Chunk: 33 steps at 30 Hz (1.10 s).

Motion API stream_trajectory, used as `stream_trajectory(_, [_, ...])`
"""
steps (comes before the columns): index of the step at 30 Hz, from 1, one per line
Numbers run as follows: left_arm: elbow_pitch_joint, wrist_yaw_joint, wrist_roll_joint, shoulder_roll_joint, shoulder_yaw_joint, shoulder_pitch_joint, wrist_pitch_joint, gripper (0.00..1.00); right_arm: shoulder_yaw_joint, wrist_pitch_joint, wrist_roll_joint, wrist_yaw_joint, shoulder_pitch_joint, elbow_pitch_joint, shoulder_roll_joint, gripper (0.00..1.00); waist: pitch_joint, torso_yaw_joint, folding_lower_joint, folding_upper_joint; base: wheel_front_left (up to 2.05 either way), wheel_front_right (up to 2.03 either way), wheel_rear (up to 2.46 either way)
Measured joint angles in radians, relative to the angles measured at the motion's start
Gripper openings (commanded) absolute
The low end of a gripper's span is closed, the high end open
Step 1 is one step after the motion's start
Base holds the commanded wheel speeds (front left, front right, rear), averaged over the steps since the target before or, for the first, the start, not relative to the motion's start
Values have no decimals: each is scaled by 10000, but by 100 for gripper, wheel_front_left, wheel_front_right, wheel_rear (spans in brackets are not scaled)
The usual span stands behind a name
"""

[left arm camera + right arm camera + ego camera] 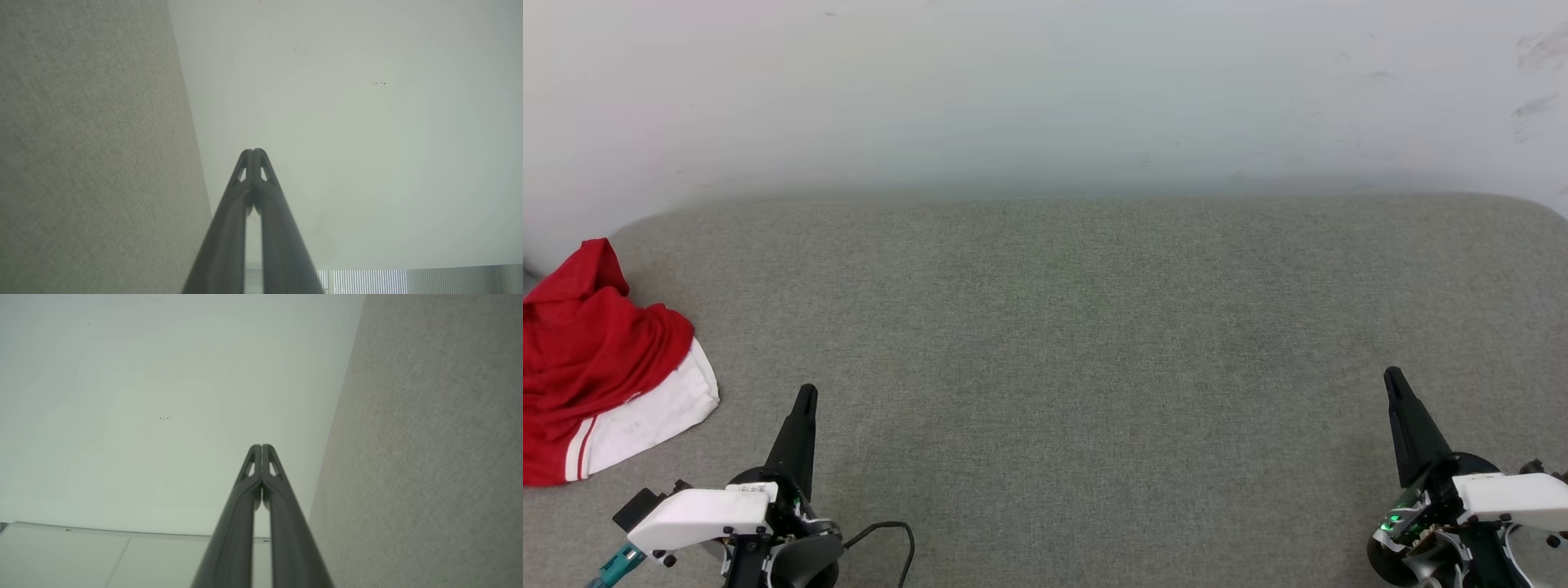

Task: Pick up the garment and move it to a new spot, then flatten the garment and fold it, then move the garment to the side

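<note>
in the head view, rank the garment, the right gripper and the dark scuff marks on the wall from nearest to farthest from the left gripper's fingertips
From the left gripper:
1. garment, just to its left, crumpled at the left edge of the grey surface.
2. right gripper, across that surface on the right.
3. scuff marks, far upper right on the wall.
</note>
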Motion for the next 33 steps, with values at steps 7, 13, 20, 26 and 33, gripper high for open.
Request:
stream_trajectory(7, [19, 2, 2, -2, -4, 6, 0, 100, 0, 0, 2, 0, 8, 19, 0, 100, 0, 0, 0, 0, 0, 0, 0])
stream_trajectory(13, [234, 17, 8, -21, -155, 297, -117, 100, 92, -90, -2, -2, 331, 198, 8, 100, 3, -3, 0, 0, 0, 0, 0])
stream_trajectory(20, [-109, 17, 142, -23, -502, 297, -474, 100, 391, -412, -194, -2, 402, -194, 6, 100, 8, -9, 0, 0, 0, 0, 0])
stream_trajectory(26, [-499, 17, 397, -2, -798, 298, -754, 100, 654, -700, -391, -2, 463, -487, -31, 100, 9, -10, 0, 0, 0, 0, 0])
stream_trajectory(33, [-911, 17, 1074, 31, -1032, 322, -1058, 100, 945, -1053, -988, -2, 524, -723, -174, 100, 1, -12, 0, 0, 0, 0, 0])
